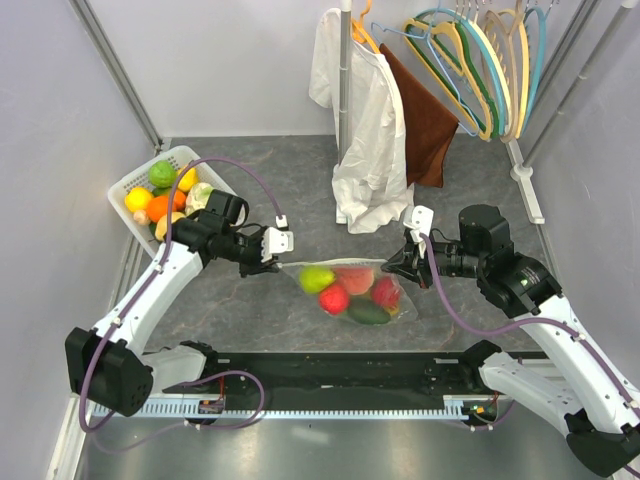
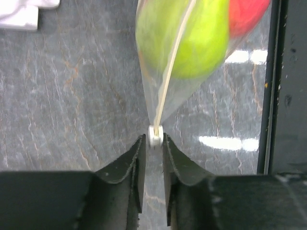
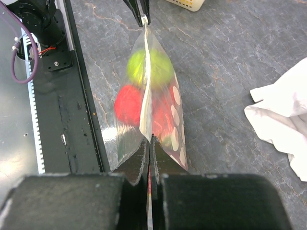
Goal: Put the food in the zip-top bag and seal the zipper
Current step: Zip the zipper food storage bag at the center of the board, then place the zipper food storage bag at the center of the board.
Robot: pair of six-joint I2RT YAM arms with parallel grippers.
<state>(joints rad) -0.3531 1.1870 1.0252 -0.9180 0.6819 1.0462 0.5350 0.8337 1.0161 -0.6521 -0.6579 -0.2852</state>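
Note:
The clear dotted zip-top bag (image 1: 352, 290) hangs above mid-table, stretched between both grippers, its mouth edge up. Inside are a green fruit (image 1: 316, 278), a red apple (image 1: 334, 298), a red-pink slice (image 1: 355, 278), another red piece (image 1: 386, 292) and a dark green vegetable (image 1: 368, 313). My left gripper (image 1: 284, 252) is slightly open around the white slider tab (image 2: 155, 135) at the bag's left end. My right gripper (image 1: 393, 266) is shut on the bag's right end; in its wrist view the jaws (image 3: 149, 143) pinch the zipper edge (image 3: 147, 86). The green fruit (image 2: 184, 36) shows at the top of the left wrist view.
A white lattice basket (image 1: 128, 182) with several more toy fruits stands at the back left. A white shirt (image 1: 365, 130), a brown cloth (image 1: 425, 125) and hangers (image 1: 480, 60) hang at the back. A black rail (image 1: 340, 370) runs along the near edge.

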